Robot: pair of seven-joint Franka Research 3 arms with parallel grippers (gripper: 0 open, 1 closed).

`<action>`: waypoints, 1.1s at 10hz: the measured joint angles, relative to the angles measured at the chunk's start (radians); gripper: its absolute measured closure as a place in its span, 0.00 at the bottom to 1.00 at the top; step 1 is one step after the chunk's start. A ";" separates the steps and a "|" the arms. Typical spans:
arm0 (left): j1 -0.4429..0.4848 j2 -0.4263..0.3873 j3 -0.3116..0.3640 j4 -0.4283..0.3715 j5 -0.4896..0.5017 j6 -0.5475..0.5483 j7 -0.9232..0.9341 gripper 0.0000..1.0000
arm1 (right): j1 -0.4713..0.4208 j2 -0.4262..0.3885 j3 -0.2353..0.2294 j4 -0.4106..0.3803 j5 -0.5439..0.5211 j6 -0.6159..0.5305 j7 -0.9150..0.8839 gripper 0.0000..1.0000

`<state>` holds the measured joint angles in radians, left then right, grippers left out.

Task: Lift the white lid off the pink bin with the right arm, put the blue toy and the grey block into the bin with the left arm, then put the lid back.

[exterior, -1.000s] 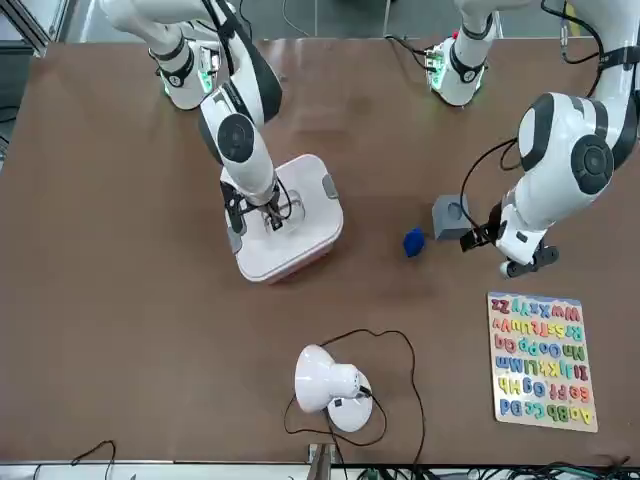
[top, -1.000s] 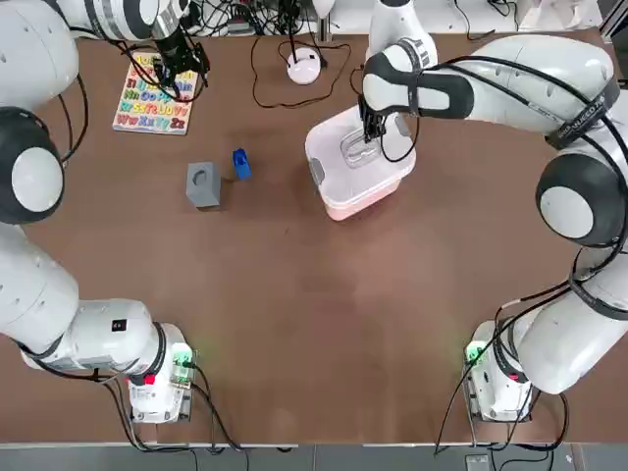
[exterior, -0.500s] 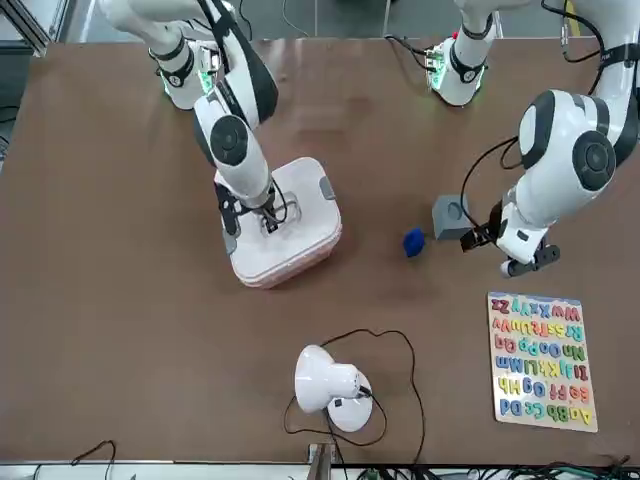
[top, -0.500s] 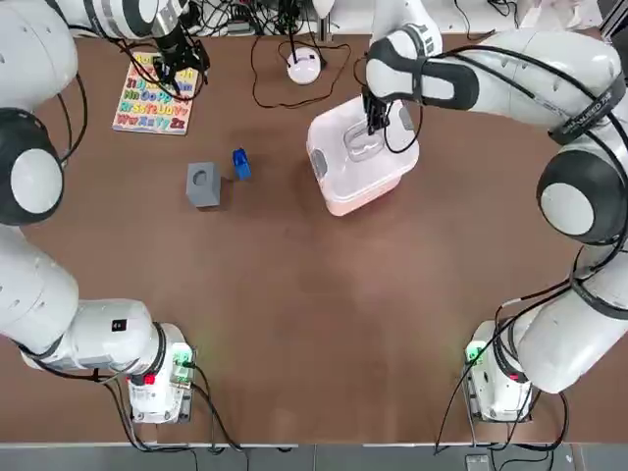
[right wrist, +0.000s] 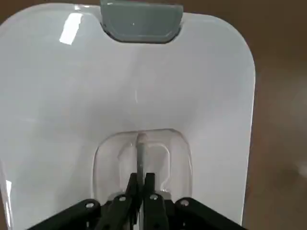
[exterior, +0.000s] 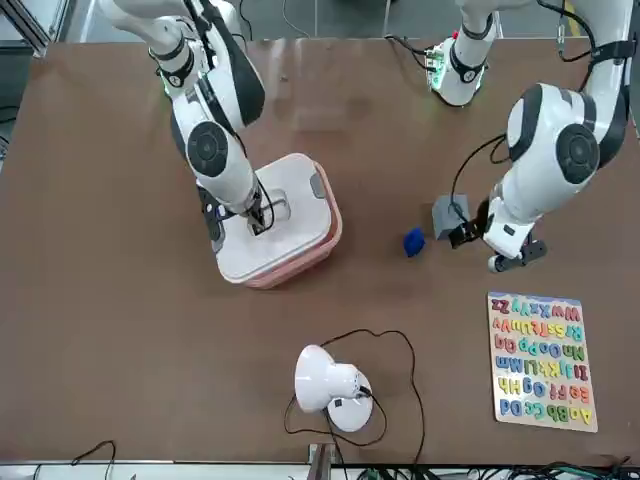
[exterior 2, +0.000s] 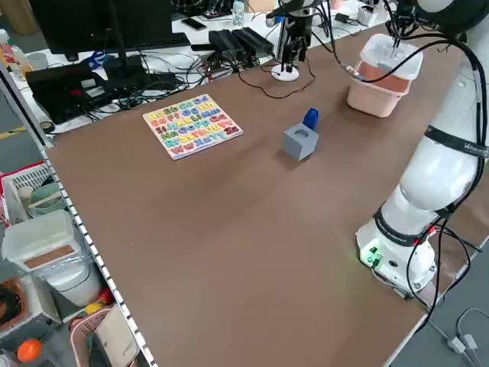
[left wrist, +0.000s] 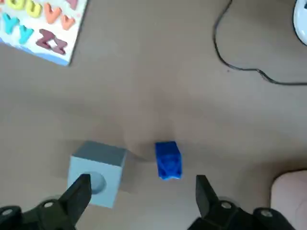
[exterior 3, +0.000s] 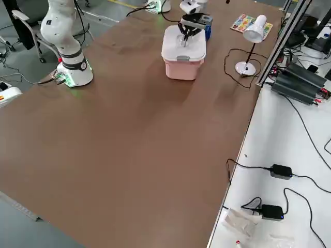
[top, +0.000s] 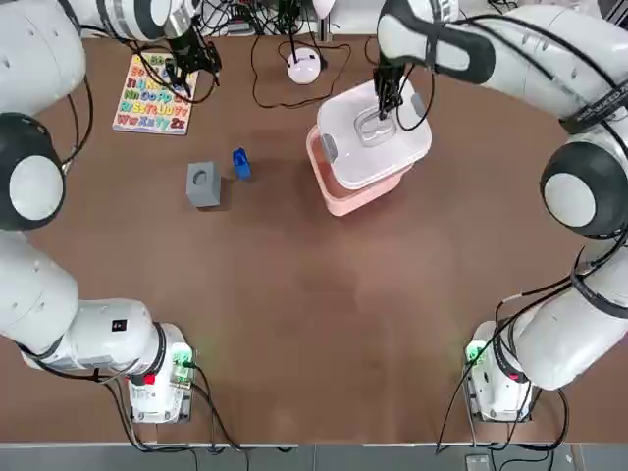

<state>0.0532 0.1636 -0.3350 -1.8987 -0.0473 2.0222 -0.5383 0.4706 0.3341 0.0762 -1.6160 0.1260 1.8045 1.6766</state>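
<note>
Top view: white lid [top: 394, 157] now shifted off pink bin [top: 350, 203], exposing part of its opening on the robot's left side; a second ago it covered the bin. Reads as lift underway, access starting; lid probably needs to go farther aside before loading.

Right gripper [right wrist: 143, 184] is above the bin, fingers narrow, pinching the lid's clear handle [right wrist: 140, 155]. Left gripper [left wrist: 143, 182] is moving, left of the bin, above the block and toy, fingers wide, holding nothing. Grey block [top: 203, 184] and blue toy [top: 241, 164] both remain on the bench [top: 285, 324], left of the bin, toy between block and bin.

Materials: lid glossy white plastic, rounded-square, grey clips; bin pale pink, translucent-looking walls, rounded corners. Block matte, cubic, round hole; toy small, bright blue, blocky. Bench smooth brown.
</note>
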 joint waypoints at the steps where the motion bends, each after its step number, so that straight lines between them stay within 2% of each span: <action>1: -0.001 0.000 -0.033 -0.025 0.005 0.022 -0.033 0.04 | -0.019 -0.002 0.000 0.042 0.008 -0.053 -0.041 0.93; 4: -0.005 0.003 -0.102 -0.167 0.083 0.168 -0.124 0.04 | -0.060 -0.007 0.000 0.119 0.011 -0.133 -0.165 0.93; 7: -0.042 0.013 -0.120 -0.348 0.097 0.429 -0.173 0.07 | -0.095 -0.007 -0.003 0.126 0.010 -0.157 -0.283 0.93; 9: -0.069 0.043 -0.121 -0.420 0.221 0.503 -0.262 0.07 | -0.113 -0.007 -0.004 0.126 0.006 -0.197 -0.335 0.93; 11: -0.062 0.094 -0.120 -0.422 0.413 0.510 -0.401 0.07 | -0.129 -0.007 -0.005 0.126 0.003 -0.225 -0.369 0.93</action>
<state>-0.0093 0.2572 -0.4550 -2.3208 0.3660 2.5325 -0.9397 0.3413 0.3273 0.0710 -1.4901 0.1290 1.5797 1.3072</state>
